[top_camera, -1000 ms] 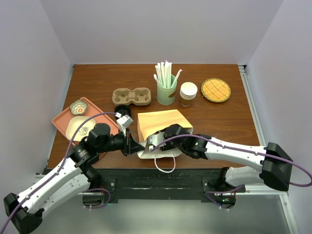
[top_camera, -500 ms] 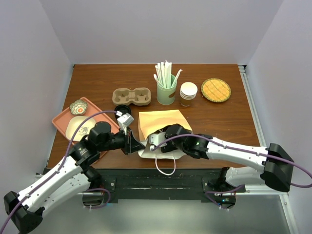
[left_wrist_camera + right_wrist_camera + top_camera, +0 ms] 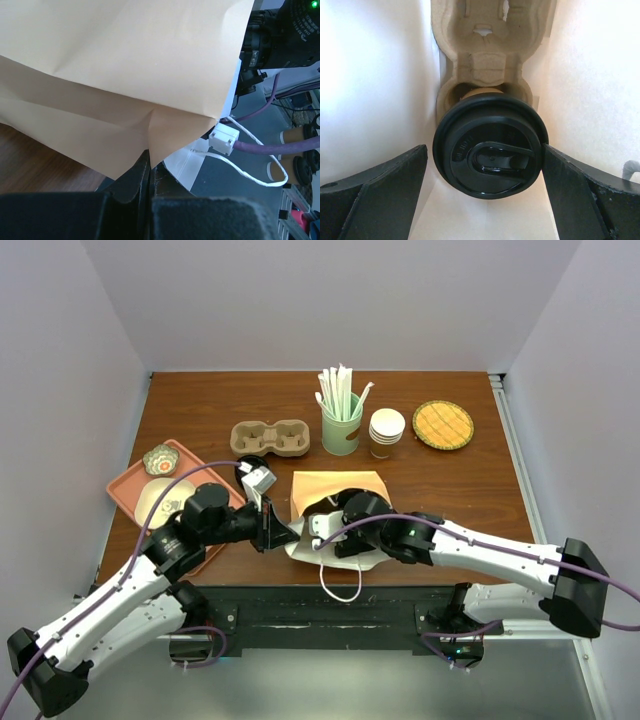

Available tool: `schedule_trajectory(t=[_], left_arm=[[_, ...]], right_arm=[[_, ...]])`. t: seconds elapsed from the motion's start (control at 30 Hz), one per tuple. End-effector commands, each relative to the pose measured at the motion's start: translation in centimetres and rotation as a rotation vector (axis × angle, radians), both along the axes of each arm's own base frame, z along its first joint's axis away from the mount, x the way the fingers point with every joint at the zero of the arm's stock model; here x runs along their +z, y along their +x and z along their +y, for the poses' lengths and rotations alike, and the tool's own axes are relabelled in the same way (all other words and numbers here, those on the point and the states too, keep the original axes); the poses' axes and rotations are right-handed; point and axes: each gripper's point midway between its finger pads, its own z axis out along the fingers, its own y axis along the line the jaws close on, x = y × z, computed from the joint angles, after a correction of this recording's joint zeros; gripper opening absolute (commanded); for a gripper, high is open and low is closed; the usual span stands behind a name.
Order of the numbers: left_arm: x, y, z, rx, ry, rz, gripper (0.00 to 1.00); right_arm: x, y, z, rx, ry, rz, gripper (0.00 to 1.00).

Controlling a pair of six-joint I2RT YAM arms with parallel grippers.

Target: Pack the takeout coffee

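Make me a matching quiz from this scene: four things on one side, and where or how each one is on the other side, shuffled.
Things
1. coffee
2. left claw
3. straws
4. tray

Place or state
A. standing in the green cup
B. at the left side of the table
C. inside the bag, seated in a carrier
D. shut on the bag's edge

Pairs: 1-C, 2-D, 3-A, 4-B

Two white-shelled robot arms, left arm (image 3: 110,608) and right arm (image 3: 490,547), chunky black joint housings (image 3: 207,508), purple cables (image 3: 280,146) trailing along each, small white cable connector (image 3: 223,138), matte black wedge-shaped fingers (image 3: 375,195), green status light (image 3: 306,4)
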Motion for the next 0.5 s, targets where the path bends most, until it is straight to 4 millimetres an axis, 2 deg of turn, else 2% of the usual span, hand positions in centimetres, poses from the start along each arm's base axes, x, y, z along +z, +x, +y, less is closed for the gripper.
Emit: schedule_trajectory(t=[0.0,0.47], left_arm=[[2.8,0.1,-0.4,-0.013,-0.04,-0.046,0.0],[2.8,0.4,-0.4,-0.008,-0.013,-0.034,0.0]], right_arm=[[1.9,-0.2,0.1,0.008,0.028,0.006,0.99],[3.4,-0.9,1.0,0.054,0.051,0.052,0.99]])
